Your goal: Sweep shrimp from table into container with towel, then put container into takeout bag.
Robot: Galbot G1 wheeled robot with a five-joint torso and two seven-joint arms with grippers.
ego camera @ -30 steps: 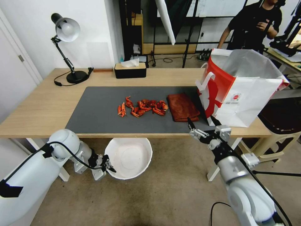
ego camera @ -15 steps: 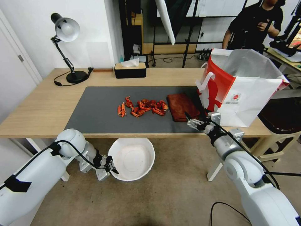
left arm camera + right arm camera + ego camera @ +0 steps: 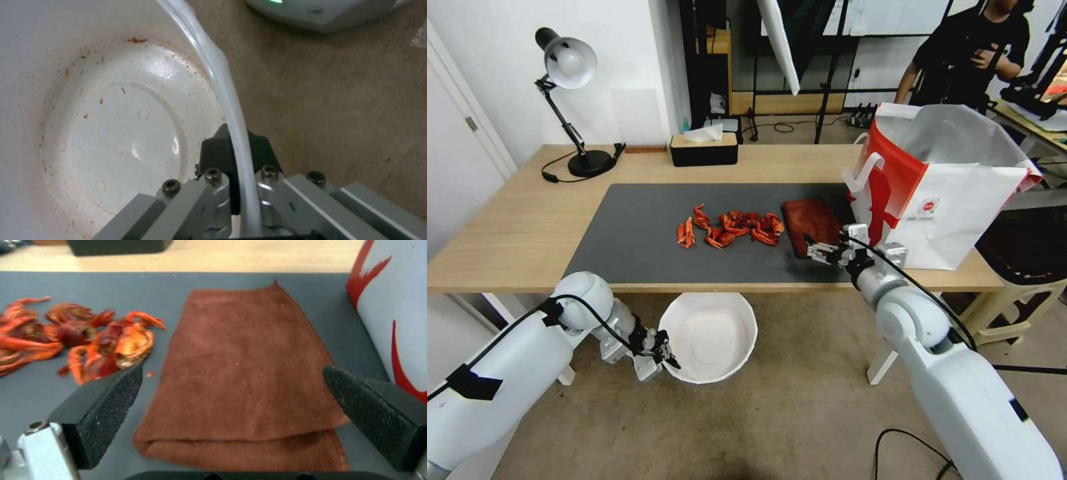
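Right gripper (image 3: 231, 406) spread wide over the towel's (image 3: 249, 373) near folded edge. Soft, limp (likely to bunch): best pinched at that double fold. Shrimp (image 3: 730, 229) just beside on the mat (image 3: 627, 247), bag (image 3: 947, 193) crowding the other side. Left gripper (image 3: 662, 351) clamped on the bowl (image 3: 710, 337) rim, below the table (image 3: 507, 227) edge.

No readable text anywhere. Takeout bag (image 3: 954, 193) at the right of the worktop has a small round red logo (image 3: 928, 206) on its white near face with tiny lettering under it, too small to read.
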